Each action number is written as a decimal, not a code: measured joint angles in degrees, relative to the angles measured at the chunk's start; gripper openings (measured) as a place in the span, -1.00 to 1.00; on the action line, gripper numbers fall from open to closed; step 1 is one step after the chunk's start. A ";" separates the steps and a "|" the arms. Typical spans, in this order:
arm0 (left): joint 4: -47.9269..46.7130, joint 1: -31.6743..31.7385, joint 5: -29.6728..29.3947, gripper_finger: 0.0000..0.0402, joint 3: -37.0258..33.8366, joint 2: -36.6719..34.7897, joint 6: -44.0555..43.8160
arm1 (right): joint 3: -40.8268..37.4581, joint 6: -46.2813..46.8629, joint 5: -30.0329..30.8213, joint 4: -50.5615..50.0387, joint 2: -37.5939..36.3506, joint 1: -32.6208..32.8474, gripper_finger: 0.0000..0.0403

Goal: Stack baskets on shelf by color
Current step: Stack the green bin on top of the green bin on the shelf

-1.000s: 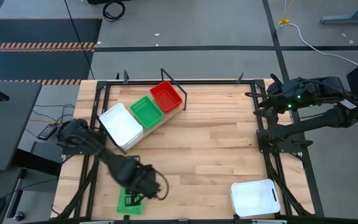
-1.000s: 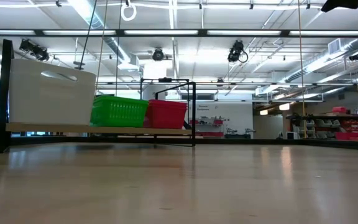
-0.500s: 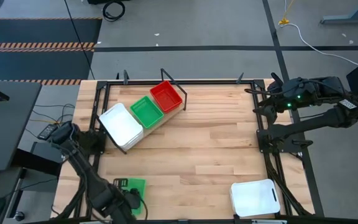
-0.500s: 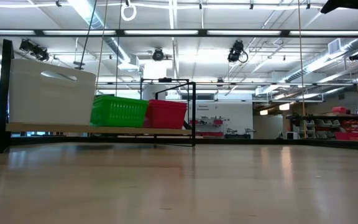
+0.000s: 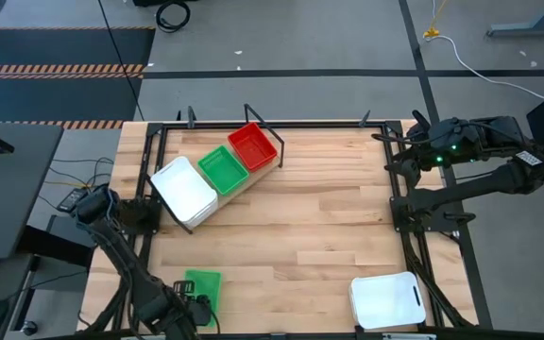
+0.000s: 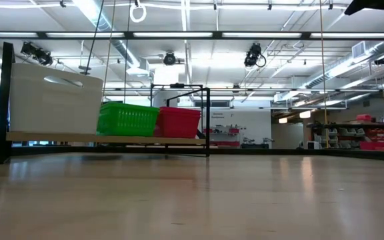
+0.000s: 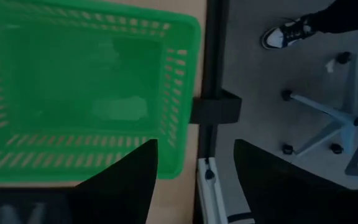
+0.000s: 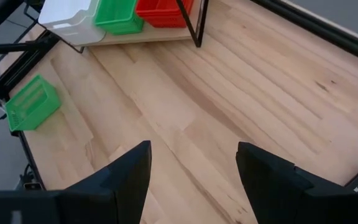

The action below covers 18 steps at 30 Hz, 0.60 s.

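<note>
The shelf (image 5: 241,186) stands slantwise at the table's far left and carries white baskets (image 5: 185,189), green baskets (image 5: 223,170) and red baskets (image 5: 252,146); how many are stacked in each I cannot tell. One green basket (image 5: 203,285) rests on its bottom on the table near the near left edge. One white basket (image 5: 385,300) rests near the near right corner. My left gripper (image 5: 194,311) is open above the green basket's near side (image 7: 166,155) and the table's rail; whether it touches the basket I cannot tell. My right gripper (image 5: 412,142) is open and empty, high at the far right.
A black frame rail (image 7: 211,74) runs along the table's near edge beside the green basket. Beyond it are the floor, a chair base (image 7: 334,118) and a person's shoe (image 7: 281,34). The bare wooden middle of the table (image 5: 319,227) lies between shelf and white basket.
My left arm has swung from above the table's near left part back toward the left and near edges. Its gripper now stands at the near side of the loose green basket, which lies uncovered on the table.
</note>
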 joint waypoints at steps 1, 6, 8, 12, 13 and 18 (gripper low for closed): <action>1.24 -0.10 0.09 0.10 -0.61 0.00 -0.02 | 0.01 -0.01 0.24 -0.01 0.00 0.00 0.19; 4.01 -0.22 0.16 0.11 -3.22 0.00 0.07 | 0.00 0.00 1.13 -0.05 0.00 0.00 0.19; 4.26 -0.22 0.14 0.09 -4.56 0.00 0.07 | 0.00 0.01 1.17 -0.05 0.00 0.00 0.19; 8.60 -0.42 3.53 0.08 -8.16 0.00 0.83 | -0.01 0.01 1.17 -0.05 0.00 0.00 0.19; 9.67 -0.55 4.21 0.08 -8.87 0.00 1.00 | -0.01 0.01 1.17 -0.07 0.00 0.00 0.19; 10.73 -0.56 3.53 0.08 -10.37 0.00 0.69 | -0.01 0.01 1.19 -0.14 0.00 0.00 0.19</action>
